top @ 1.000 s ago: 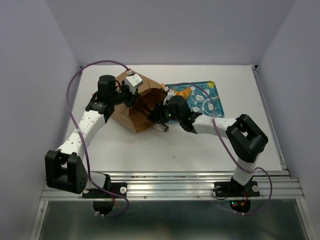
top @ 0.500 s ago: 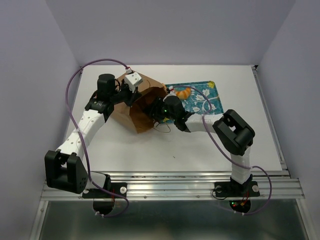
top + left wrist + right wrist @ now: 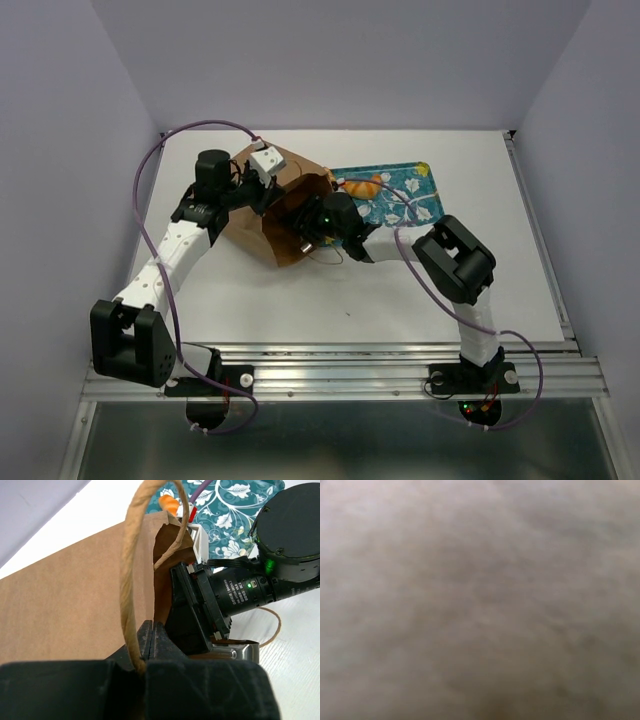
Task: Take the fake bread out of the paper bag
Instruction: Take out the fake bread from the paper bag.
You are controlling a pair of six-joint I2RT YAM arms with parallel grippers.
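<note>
Your left gripper [image 3: 152, 640] is pinched closed on the paper edge of the bag [image 3: 243, 236], at the left side of its mouth. One string handle [image 3: 127, 575] loops up across the left wrist view. The bag lies on its side, left of the table's middle and nearer the far edge, with its mouth facing right. No print shows on the brown paper.

Your right gripper [image 3: 305, 225] is pushed into the bag's mouth, and the fingers are hidden by the paper. They are apart, but you cannot tell whether they hold anything. The right wrist view gives only a brownish blur. The right wrist [image 3: 240, 587] carries a short line of white lettering, too small to read, with a green light [image 3: 270, 565] lit beside it.

Just right of the mouth, a teal floral tray [image 3: 420, 195] sits toward the far edge. One orange bread [image 3: 362, 186] lies on its left end, close behind the right wrist and outside the bag. The bag's inside is hidden.
</note>
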